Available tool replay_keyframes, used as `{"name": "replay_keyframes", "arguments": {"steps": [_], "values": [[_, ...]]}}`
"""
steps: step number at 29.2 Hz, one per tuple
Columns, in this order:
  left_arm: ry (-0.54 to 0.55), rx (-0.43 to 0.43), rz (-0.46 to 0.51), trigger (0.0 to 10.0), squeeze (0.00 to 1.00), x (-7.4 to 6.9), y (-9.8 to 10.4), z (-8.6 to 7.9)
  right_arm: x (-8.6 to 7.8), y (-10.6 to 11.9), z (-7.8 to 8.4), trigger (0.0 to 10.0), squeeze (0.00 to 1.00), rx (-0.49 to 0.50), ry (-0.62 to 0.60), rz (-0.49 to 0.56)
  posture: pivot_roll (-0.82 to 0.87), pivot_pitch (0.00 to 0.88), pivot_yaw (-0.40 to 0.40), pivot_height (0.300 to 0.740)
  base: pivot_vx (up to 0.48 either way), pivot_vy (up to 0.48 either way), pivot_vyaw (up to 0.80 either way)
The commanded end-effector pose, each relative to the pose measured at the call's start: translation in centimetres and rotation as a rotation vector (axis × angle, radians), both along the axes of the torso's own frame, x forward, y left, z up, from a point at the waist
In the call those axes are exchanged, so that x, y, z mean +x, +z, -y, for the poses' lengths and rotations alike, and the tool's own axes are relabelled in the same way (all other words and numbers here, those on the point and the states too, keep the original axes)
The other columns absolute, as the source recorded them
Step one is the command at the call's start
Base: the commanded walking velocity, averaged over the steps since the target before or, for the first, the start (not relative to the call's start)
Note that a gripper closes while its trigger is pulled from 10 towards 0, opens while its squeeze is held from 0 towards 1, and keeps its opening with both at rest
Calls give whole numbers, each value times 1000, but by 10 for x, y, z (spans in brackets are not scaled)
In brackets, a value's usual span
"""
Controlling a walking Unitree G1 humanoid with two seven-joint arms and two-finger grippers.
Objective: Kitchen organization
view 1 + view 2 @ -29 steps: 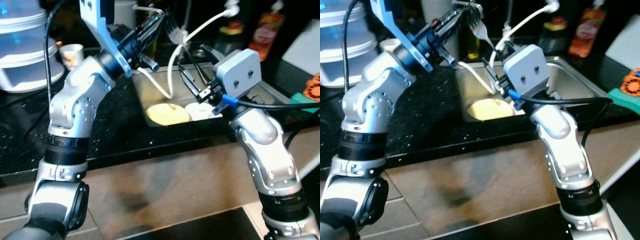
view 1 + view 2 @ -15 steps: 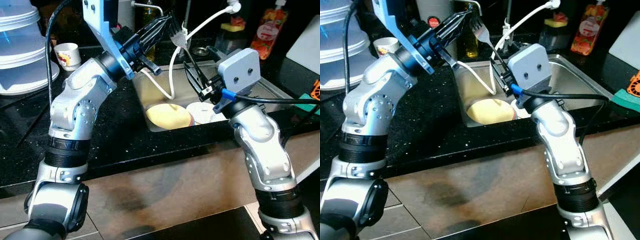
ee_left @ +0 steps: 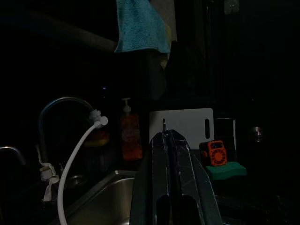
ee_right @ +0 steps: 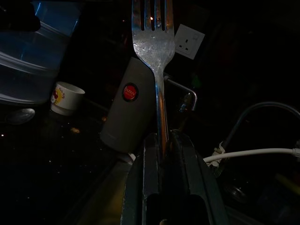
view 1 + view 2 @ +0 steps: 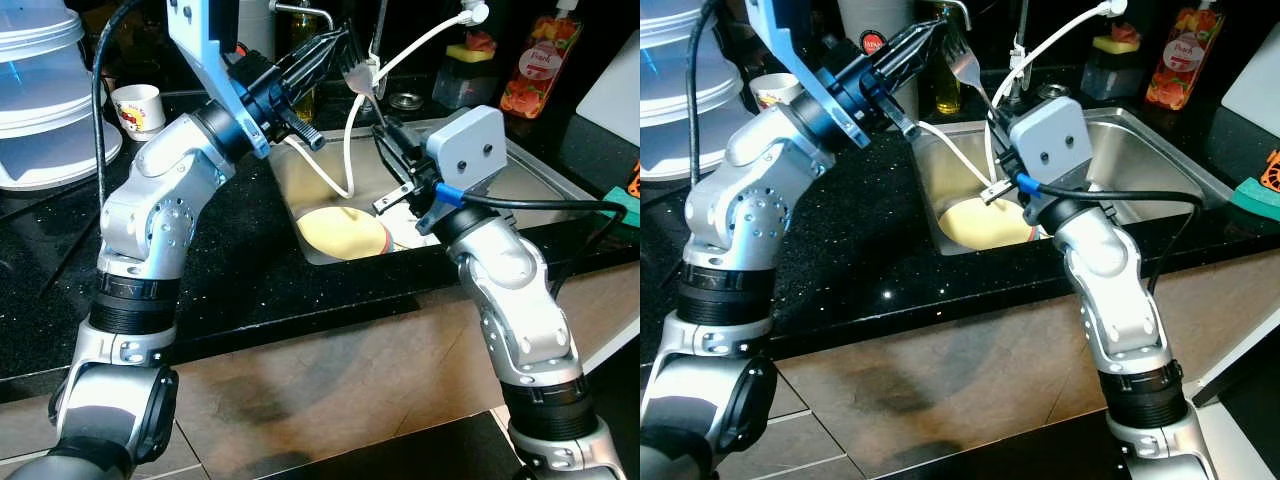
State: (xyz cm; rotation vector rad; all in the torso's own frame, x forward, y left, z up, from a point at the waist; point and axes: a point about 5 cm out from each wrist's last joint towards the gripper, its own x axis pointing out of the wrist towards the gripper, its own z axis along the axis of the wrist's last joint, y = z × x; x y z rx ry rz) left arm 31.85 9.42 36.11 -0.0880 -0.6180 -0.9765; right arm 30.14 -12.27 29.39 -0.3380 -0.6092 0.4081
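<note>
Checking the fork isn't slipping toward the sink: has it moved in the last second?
Cannot tell: the camera itself shifted. The fork stays clamped in the right gripper, above the sink's back edge.

**A home kitchen**

A steel sink point(image 5: 1140, 150) is set in a black speckled countertop point(image 5: 230, 270), with a tap and white hose point(image 5: 420, 45) behind it. Soap bottle point(image 5: 530, 70), mug point(image 5: 135, 108), cutting board point(image 3: 180, 124) and stacked plastic tubs point(image 5: 45, 90) stand nearby.
</note>
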Motion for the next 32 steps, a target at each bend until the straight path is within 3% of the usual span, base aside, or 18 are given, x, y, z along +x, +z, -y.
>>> {"name": "replay_keyframes", "arguments": {"steps": [1, 2, 3, 4, 7, 8, 9, 11, 15, 16, 17, 18, 20, 22, 23, 24, 28, 32], "values": [[22, -2, 6, 10000, 0, 0, -2, 0, 2, 0, 11, 0, 0, 47, -38, -6, -46, 6, -2, 740, 0, 0, 0], [22, -2, 6, 10000, 0, 0, -2, 0, 2, 0, 11, 0, 0, 47, -38, -6, -46, 6, -2, 740, 0, 0, 0], [28, -3, -11, 10000, 275, 3, -5, 0, 3, 0, 12, 0, 0, 52, -46, -8, -43, 6, -5, 740, 0, 0, 0], [43, 9, -12, 10000, 1000, 4, -8, 1, 5, 0, 14, 0, 0, 63, -64, -15, -43, 6, -5, 740, 0, 0, 0], [69, 31, -12, 10000, 1000, 4, -12, 2, 8, -1, 16, 0, 0, 82, -89, -29, -39, 6, -4, 740, 0, 0, 0], [106, 25, -55, 10000, 1000, 9, -15, 0, 11, -1, 18, 9647, 0, 87, -112, -29, -39, 6, -4, 740, 0, 0, 0], [136, 39, -83, 10000, 0, 12, -21, -6, 18, -2, 25, 10000, 0, 110, -173, -34, -27, 6, -5, 740, 0, 0, 0], [173, 64, -126, 10000, 0, 15, -31, -19, 32, -3, 41, 10000, 0, 149, -301, -49, -20, 8, -6, 740, 0, 0, 0], [210, 96, -136, 10000, 0, 15, -39, -35, 50, -6, 59, 10000, 0, 189, -414, -70, -12, 7, -10, 740, 0, 0, 0], [350, 109, -192, 10000, 0, 26, -46, -54, 71, -18, 66, 10000, 0, 223, -444, -162, 16, 6, -21, 740, 0, 0, 0], [410, 111, -219, 10000, 0, 31, -48, -60, 77, -24, 66, 10000, 0, 236, -443, -199, 16, 6, -21, 740, 0, 0, 0], [513, 108, -276, 10000, 0, 40, -52, -70, 85, -35, 63, 10000, 1000, 248, -424, -272, 16, 6, -21, 740, 0, 0, 0], [670, 94, -378, 10000, 0, 53, -61, -84, 93, -54, 55, 10000, 1000, 240, -356, -404, 40, 2, -26, 740, 0, 0, 0], [754, 82, -439, 10000, 0, 59, -66, -94, 95, -63, 48, 10000, 1000, 215, -313, -456, 40, 2, -26, 740, 0, 0, 0], [837, 70, -491, 10000, 0, 63, -71, -103, 95, -68, 43, 10000, 933, 191, -290, -482, 40, 2, -26, 740, 0, 0, 0], [939, 46, -550, 10000, 0, 66, -77, -120, 92, -57, 33, 10000, 0, 212, -226, -409, 37, 6, -18, 740, 0, 0, 0], [1053, 36, -654, 10000, 0, 71, -91, -141, 70, -16, 30, 10000, 0, 348, -105, -182, 20, 7, -4, 740, 0, 0, 0], [1118, 67, -704, 10000, 0, 80, -103, -144, 60, -3, 31, 10000, 0, 345, -82, -102, 6, 3, 2, 740, 0, 0, 0]]}}
